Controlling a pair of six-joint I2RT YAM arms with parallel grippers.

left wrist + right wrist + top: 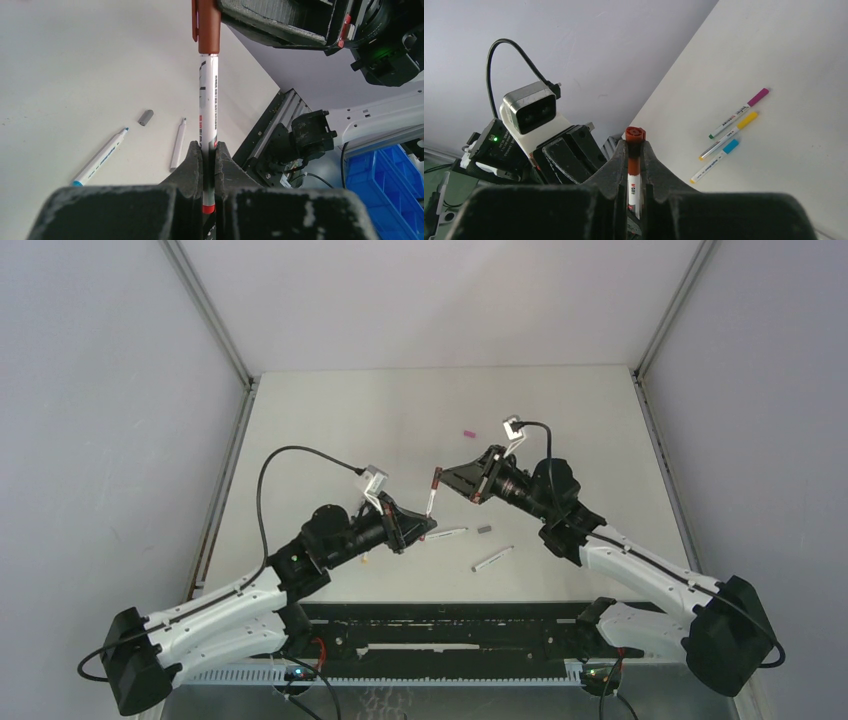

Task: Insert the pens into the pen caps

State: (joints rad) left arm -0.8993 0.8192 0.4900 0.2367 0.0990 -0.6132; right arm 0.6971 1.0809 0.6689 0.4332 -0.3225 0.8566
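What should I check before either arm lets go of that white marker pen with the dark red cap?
1. Left gripper shut on the white marker pen: ok, fingers clamp its barrel.
2. Right gripper shut on the dark red plastic cap: ok.
3. Cap and barrel in one straight line: ok in the left wrist view.
4. Cap pushed fully home: cannot tell; a thin seam shows at the join.
5. Free spot to lay it down: cannot tell; a small grey cap and a blue-tipped white pen lie on the white table nearby.
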